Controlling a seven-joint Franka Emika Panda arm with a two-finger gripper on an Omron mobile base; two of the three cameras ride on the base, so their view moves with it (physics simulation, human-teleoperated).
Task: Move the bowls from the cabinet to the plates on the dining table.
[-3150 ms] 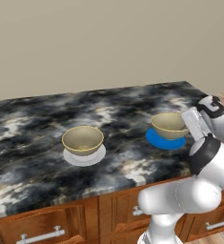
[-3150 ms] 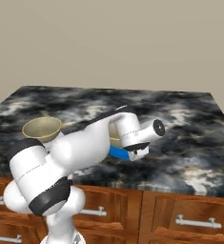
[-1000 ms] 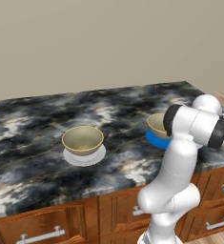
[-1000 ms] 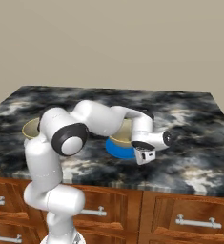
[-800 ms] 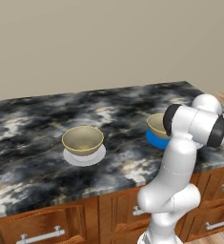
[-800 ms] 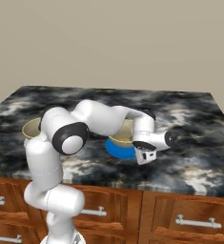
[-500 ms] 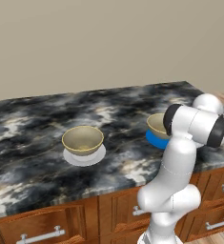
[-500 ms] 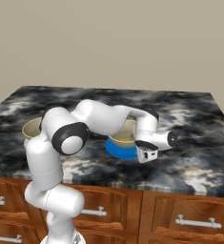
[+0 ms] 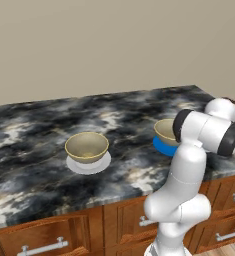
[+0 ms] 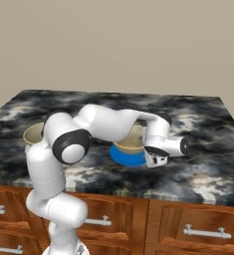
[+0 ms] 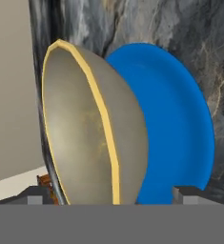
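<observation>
One grey-olive bowl (image 9: 86, 145) stands upright on the pale plate (image 9: 90, 164) at the left middle of the dining table (image 9: 34, 122). The second bowl (image 10: 132, 140) rests on the blue plate (image 10: 126, 157); my arm hides part of both. In the hand view this bowl (image 11: 89, 128) and the blue plate (image 11: 175, 119) appear side-on and very close. My gripper (image 10: 149, 156) hovers level beside that bowl, open. Its fingertips (image 11: 187, 192) are spread wide on either side of the bowl's near rim and wall, and touch cannot be judged. In the right base view the other bowl (image 10: 33, 132) peeks out behind my arm.
Brown wooden drawers with silver handles (image 10: 203, 231) run under the marbled top. A plain beige wall stands behind the table. My own elbow (image 9: 204, 131) rises over the table's near right edge. Bare stone lies between the two plates and toward the far edge (image 10: 198, 114).
About three seconds ago the arm was folded lower; its elbow has swung up in front of the blue plate. Over the last second the hand has barely moved. Both bowls stay put.
</observation>
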